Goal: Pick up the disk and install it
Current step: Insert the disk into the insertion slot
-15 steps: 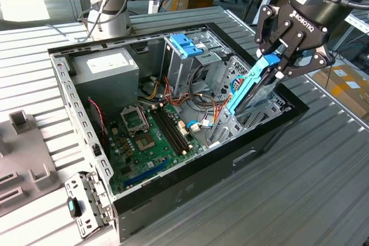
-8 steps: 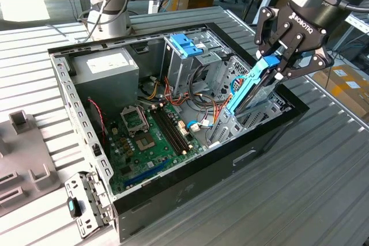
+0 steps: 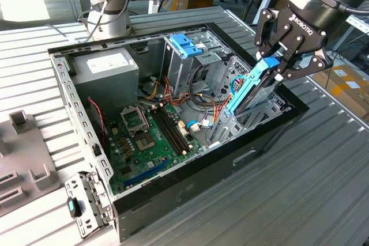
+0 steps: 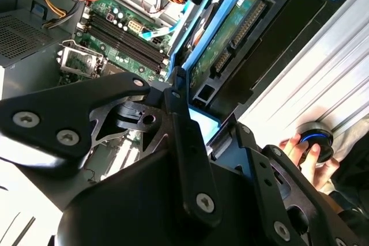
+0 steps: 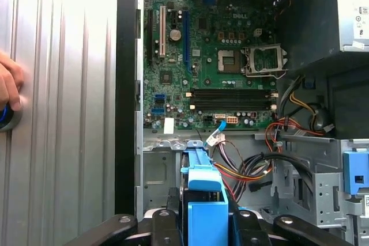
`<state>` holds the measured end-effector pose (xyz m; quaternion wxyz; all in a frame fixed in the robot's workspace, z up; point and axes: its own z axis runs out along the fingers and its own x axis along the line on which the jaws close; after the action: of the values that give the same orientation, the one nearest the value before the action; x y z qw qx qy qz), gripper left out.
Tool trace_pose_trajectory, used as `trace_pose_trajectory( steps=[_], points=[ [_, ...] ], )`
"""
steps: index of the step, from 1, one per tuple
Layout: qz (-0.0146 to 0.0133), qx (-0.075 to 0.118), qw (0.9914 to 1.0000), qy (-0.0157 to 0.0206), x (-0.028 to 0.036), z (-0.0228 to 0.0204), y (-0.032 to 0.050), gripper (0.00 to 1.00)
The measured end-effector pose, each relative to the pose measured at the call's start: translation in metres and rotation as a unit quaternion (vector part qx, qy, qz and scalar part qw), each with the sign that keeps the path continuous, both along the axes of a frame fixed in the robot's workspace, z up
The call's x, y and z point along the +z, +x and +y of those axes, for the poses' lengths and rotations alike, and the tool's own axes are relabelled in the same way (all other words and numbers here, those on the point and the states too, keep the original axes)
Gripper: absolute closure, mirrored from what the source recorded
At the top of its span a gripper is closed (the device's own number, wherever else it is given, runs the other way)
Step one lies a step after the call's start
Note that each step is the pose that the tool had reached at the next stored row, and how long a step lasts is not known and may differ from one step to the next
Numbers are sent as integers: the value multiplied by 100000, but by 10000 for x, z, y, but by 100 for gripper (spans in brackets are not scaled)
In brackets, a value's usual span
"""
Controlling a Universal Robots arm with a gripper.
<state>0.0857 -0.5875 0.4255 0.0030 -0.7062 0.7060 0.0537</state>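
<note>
Open black PC case [image 3: 230, 165] at center of the exterior view, on a slatted metal table [image 3: 311, 200]. Inside: green motherboard [image 3: 144, 142] lower left, grey power-supply box [image 3: 106, 67] upper left, metal drive cage [image 3: 190, 67] with blue handle [image 3: 185, 46] top center, red-yellow cables [image 3: 167, 93] between. Grey fixture [image 3: 23, 159] at left edge, cardboard boxes [image 3: 349, 84] at right edge.

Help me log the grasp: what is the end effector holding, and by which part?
The end effector is shut on the disk, gripping its upper blue-railed end.
</note>
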Motion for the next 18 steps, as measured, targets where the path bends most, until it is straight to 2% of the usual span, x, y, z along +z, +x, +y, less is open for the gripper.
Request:
trace_pose_trajectory(
  steps=[11,18],
  points=[
    [-2,4,100000,2,-96,0,1,63],
    [-3,6,100000,2,-123,0,1,63]
  ],
)
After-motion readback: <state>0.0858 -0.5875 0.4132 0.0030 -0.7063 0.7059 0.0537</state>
